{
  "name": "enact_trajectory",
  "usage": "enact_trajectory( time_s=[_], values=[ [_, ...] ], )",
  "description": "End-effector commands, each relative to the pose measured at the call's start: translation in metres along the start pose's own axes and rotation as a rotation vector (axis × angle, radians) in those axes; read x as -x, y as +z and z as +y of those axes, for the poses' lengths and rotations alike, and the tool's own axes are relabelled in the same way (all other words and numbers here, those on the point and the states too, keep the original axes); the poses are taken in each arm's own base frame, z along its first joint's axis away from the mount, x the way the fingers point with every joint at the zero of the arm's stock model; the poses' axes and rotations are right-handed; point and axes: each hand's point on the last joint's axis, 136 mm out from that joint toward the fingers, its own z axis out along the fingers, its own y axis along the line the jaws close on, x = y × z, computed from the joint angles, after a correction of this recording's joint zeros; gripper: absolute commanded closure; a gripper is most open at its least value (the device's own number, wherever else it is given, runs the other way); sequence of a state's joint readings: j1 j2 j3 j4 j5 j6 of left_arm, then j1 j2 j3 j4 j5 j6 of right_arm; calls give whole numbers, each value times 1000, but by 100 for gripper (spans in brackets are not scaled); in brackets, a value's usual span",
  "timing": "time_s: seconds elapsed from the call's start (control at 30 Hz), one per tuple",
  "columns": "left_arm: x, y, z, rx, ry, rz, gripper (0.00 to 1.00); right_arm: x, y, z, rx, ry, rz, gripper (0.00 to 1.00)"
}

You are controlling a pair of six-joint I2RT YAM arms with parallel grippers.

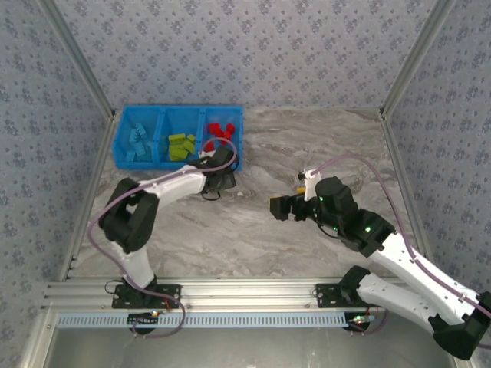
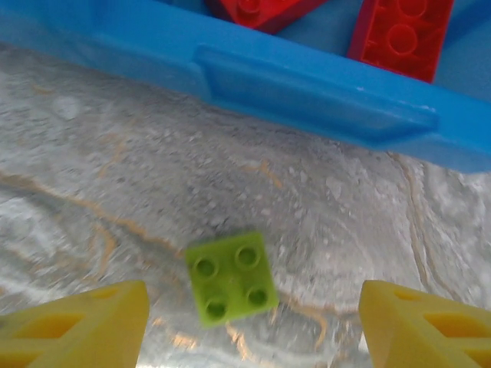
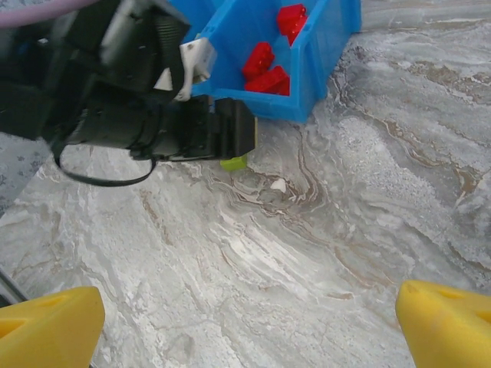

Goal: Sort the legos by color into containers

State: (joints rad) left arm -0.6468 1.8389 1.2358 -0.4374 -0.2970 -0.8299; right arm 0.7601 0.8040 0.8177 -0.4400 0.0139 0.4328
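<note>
Straddles lime green lego (image 2: 230,277) with left end effector (image 2: 253,337), wide, probably for grasping: flat on surface (image 2: 115,153) between its fingers (image 2: 77,326), just before blue tray (image 2: 307,84). Holds right end effector (image 3: 249,330) wide, empty.

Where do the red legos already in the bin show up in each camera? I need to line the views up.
Top external: red legos upper left of centre, in the right compartment of the tray.
Left wrist: red legos along the top edge, right of centre, behind the tray wall.
Right wrist: red legos top centre, inside the tray.
Shared landmark: the tray's blue near wall.
</note>
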Motion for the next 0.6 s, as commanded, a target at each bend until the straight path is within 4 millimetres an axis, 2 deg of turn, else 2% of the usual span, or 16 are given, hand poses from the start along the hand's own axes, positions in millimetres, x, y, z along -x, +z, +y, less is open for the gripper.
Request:
enact_trajectory(
  time_s=[0.0,0.2,0.33,0.47,0.57],
  values=[
    [5,11,4,66,-7,8,30,-1,-2,0,-4,-1,16,0],
    [-13,22,11,87,1,46,40,0,2,0,-3,-6,26,0],
    [-20,22,18,87,6,53,52,-2,8,-1,-9,2,35,0],
    [-20,15,21,79,24,47,59,2,9,1,-4,19,25,0],
    [-14,2,24,68,32,20,66,6,7,3,1,28,14,0]
  ],
)
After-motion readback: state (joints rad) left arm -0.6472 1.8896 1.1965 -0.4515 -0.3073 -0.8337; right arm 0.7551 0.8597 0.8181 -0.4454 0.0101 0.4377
